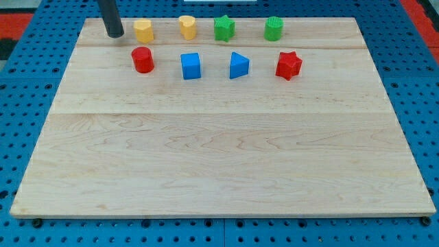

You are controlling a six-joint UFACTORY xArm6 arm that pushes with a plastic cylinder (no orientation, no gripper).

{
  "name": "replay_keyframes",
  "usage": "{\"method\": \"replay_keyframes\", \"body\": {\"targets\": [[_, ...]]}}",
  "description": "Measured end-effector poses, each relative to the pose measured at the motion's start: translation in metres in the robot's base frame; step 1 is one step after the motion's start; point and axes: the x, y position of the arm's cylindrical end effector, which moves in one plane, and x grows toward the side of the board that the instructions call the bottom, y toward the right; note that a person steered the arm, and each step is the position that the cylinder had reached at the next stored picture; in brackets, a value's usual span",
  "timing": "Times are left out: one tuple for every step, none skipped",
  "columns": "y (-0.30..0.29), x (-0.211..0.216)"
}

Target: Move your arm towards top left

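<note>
1. 8 small blocks sit in 2 rows near the view's top of a pale wooden board, which rests on a blue pegboard surface.
2. Back row, from the view's left: a yellow cylinder-like block, a second yellow block, a green star and a green round block.
3. Front row, from the view's left: a red cylinder, a blue cube, a blue triangular block and a red star.
4. My tip stands on the board's top-left area, just beside the first yellow block on its left and apart from it, and up and to the left of the red cylinder.
5. Rod and tip touch no block; the tool is a plain dark rod with nothing to open or close, and it carries nothing.
6. All 8 blocks stand apart from one another, none touching.
</note>
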Motion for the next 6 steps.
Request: {"method": "replay_keyframes", "body": {"targets": [[0.021,0.002],[0.021,0.001],[0.038,-0.009],[0.05,-0.017],[0.019,0.001],[-0.01,0.011]]}}
